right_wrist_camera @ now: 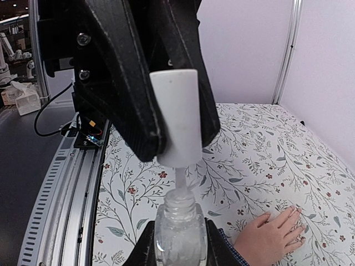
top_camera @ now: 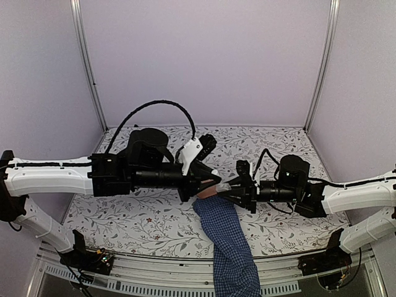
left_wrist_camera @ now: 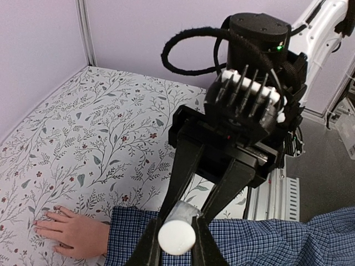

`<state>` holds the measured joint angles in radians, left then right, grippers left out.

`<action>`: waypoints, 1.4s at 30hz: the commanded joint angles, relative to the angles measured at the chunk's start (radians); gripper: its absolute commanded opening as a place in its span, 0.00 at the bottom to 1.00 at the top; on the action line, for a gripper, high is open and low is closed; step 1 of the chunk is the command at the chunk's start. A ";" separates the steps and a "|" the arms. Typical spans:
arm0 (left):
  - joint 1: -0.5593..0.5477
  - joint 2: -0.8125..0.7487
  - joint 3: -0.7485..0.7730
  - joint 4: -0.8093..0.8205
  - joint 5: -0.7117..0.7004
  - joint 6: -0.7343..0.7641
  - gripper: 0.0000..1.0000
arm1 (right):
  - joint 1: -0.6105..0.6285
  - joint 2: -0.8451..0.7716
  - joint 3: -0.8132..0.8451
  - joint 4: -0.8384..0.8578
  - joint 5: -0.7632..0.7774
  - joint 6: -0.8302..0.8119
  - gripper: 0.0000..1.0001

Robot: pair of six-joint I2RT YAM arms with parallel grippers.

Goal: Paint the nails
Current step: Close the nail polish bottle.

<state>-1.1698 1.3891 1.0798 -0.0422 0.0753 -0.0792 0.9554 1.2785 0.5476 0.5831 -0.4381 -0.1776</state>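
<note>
Lavender walls (top_camera: 204, 55) are seen behind a floral tablecloth (top_camera: 142, 216) by which the table is covered. At the left of the top view the left arm (top_camera: 49, 176) is stretched toward the middle, and a black cable (top_camera: 154, 106) is looped above it. The left gripper (left_wrist_camera: 176, 246) is closed narrowly on a white cap (left_wrist_camera: 176, 237), which is pinched from both sides by the black fingers. In the right wrist view a thin brush stem (right_wrist_camera: 181, 180) is seen running from the cap down into the neck of a clear bottle (right_wrist_camera: 177, 230); the cap is lifted off the neck, not seated on it.

At the bottom middle of the top view a blue checked sleeve (top_camera: 229, 247) is laid up from the near edge. It is ended by a small pale hand (left_wrist_camera: 75, 234), laid flat and palm down on the cloth. The nails (left_wrist_camera: 36, 224) are found at its fingertips, at the lower left of the left wrist view and the lower right of the right wrist view; they are too small for any colour to be told. Cap and bottle are held over the sleeve, near the hand and apart from it.

Further right, the right gripper (right_wrist_camera: 177, 245) is clamped on the bottle, which is held upright between its jaws. The right arm (top_camera: 359, 198) is extended in from the right edge.
</note>
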 commanded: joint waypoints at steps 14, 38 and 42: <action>-0.013 0.037 -0.001 0.014 0.015 -0.014 0.00 | 0.006 -0.028 0.005 0.027 -0.002 -0.007 0.00; -0.010 0.087 0.005 -0.009 0.066 -0.007 0.04 | 0.007 -0.079 -0.014 0.060 -0.047 0.007 0.00; -0.005 0.069 0.003 -0.009 0.057 -0.007 0.10 | 0.007 -0.080 -0.018 0.064 -0.042 0.013 0.00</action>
<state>-1.1698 1.4525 1.0798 -0.0109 0.1310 -0.0978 0.9550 1.2350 0.5240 0.5739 -0.4553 -0.1761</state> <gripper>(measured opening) 0.160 0.214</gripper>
